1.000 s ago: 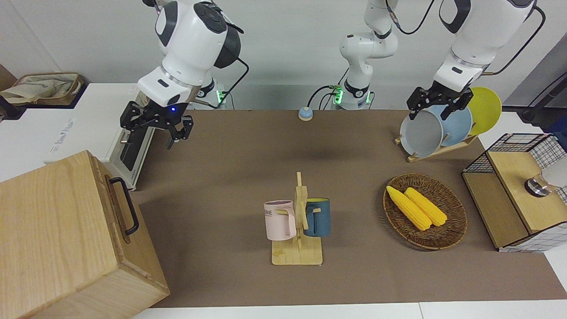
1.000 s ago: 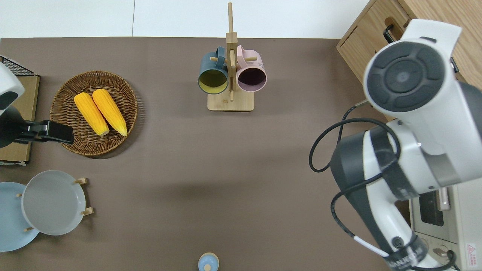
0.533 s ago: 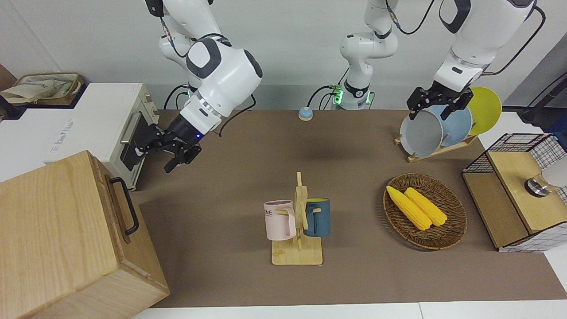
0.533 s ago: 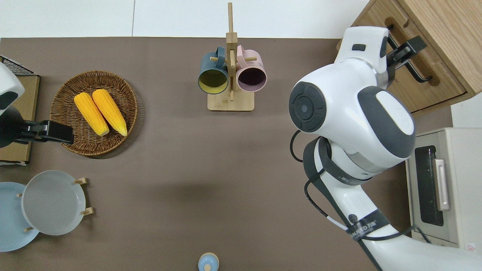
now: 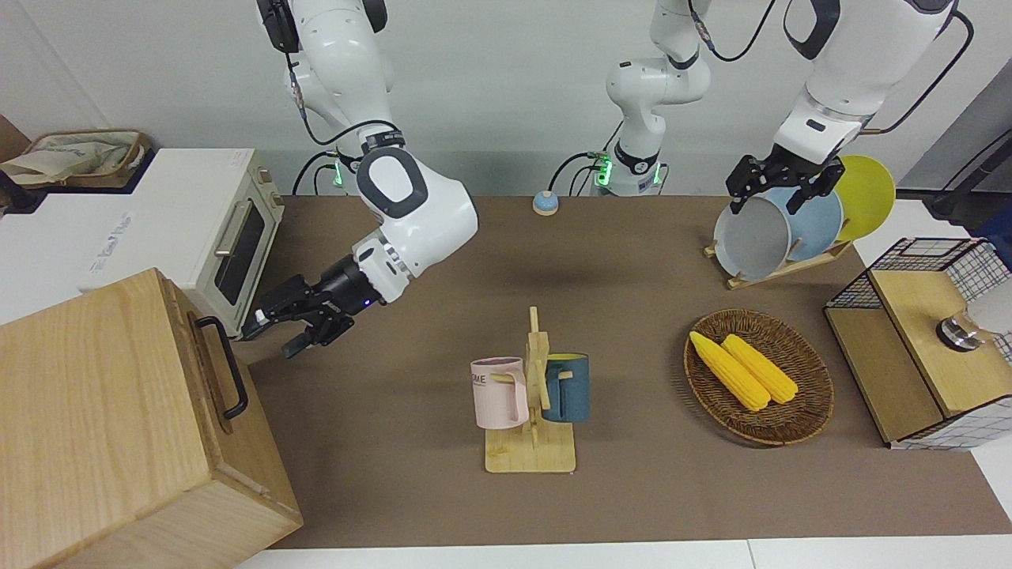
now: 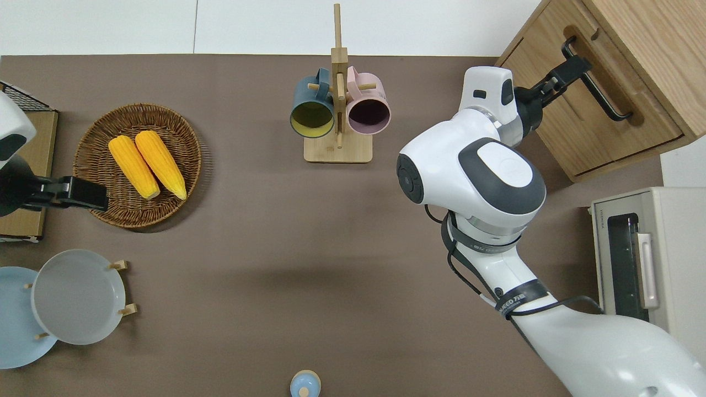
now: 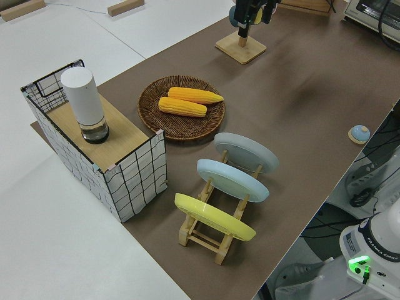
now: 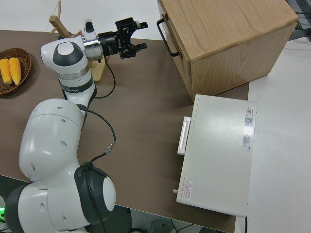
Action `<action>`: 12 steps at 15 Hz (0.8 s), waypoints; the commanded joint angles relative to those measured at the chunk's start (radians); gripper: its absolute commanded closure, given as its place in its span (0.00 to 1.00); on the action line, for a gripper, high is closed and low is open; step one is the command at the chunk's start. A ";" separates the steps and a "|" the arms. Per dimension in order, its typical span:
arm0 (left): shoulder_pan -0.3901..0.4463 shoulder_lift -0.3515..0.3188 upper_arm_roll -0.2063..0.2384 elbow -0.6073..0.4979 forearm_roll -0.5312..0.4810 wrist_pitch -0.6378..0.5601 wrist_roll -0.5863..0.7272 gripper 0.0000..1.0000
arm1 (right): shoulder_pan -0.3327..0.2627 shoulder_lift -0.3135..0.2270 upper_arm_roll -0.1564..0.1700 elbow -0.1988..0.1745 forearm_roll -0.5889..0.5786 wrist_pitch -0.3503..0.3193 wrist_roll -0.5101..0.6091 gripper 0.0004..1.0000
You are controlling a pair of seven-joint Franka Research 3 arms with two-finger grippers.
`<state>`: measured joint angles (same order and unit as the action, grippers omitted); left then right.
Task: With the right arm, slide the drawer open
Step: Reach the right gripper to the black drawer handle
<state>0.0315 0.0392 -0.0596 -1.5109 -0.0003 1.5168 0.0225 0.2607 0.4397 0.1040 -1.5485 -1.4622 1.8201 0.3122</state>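
The drawer (image 5: pixel 207 371) (image 6: pixel 593 107) is the top front of the big light-wood cabinet (image 8: pixel 228 39) at the right arm's end of the table, and it sits flush with the cabinet face. Its black bar handle (image 5: pixel 230 367) (image 6: pixel 598 82) (image 8: pixel 165 36) has nothing on it. My right gripper (image 5: pixel 274 333) (image 6: pixel 562 74) (image 8: pixel 142 35) is open and stretched out level toward the handle's end farther from the robots. A small gap still shows between the fingertips and the bar in the right side view. My left arm is parked, its gripper (image 5: pixel 771 194) open.
A white toaster oven (image 5: pixel 229 237) stands beside the cabinet, nearer to the robots. A mug rack (image 5: pixel 531 395) with two mugs stands mid-table. Toward the left arm's end are a corn basket (image 5: pixel 759 375), a plate rack (image 5: pixel 779 229) and a mesh cabinet (image 5: pixel 925 340).
My right arm has swung away from the toaster oven, come down and stretched toward the cabinet, so its open gripper now points at the drawer handle. The left arm has not moved.
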 commanded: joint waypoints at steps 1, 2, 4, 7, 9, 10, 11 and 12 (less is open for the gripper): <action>0.004 0.011 -0.006 0.024 0.017 -0.020 0.010 0.01 | -0.001 0.025 -0.018 -0.012 -0.085 -0.014 0.039 0.02; 0.004 0.011 -0.006 0.026 0.017 -0.020 0.010 0.01 | -0.001 0.034 -0.020 -0.012 -0.096 -0.030 0.053 0.02; 0.004 0.011 -0.006 0.026 0.017 -0.020 0.010 0.01 | -0.004 0.050 -0.029 -0.012 -0.130 -0.036 0.086 0.02; 0.004 0.011 -0.006 0.026 0.017 -0.020 0.010 0.01 | -0.008 0.060 -0.036 -0.013 -0.136 -0.039 0.102 0.02; 0.004 0.011 -0.006 0.024 0.017 -0.020 0.010 0.01 | -0.014 0.062 -0.047 -0.013 -0.139 -0.038 0.111 0.02; 0.004 0.011 -0.006 0.026 0.017 -0.020 0.010 0.01 | -0.014 0.063 -0.049 -0.013 -0.138 -0.038 0.122 0.02; 0.004 0.011 -0.006 0.024 0.017 -0.020 0.010 0.01 | -0.014 0.066 -0.050 -0.013 -0.138 -0.038 0.125 0.03; 0.004 0.011 -0.006 0.026 0.017 -0.020 0.010 0.01 | -0.015 0.067 -0.058 -0.013 -0.138 -0.038 0.126 0.03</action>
<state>0.0315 0.0392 -0.0596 -1.5109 -0.0003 1.5168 0.0225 0.2554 0.5028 0.0485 -1.5506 -1.5681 1.7935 0.4006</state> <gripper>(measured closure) 0.004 0.022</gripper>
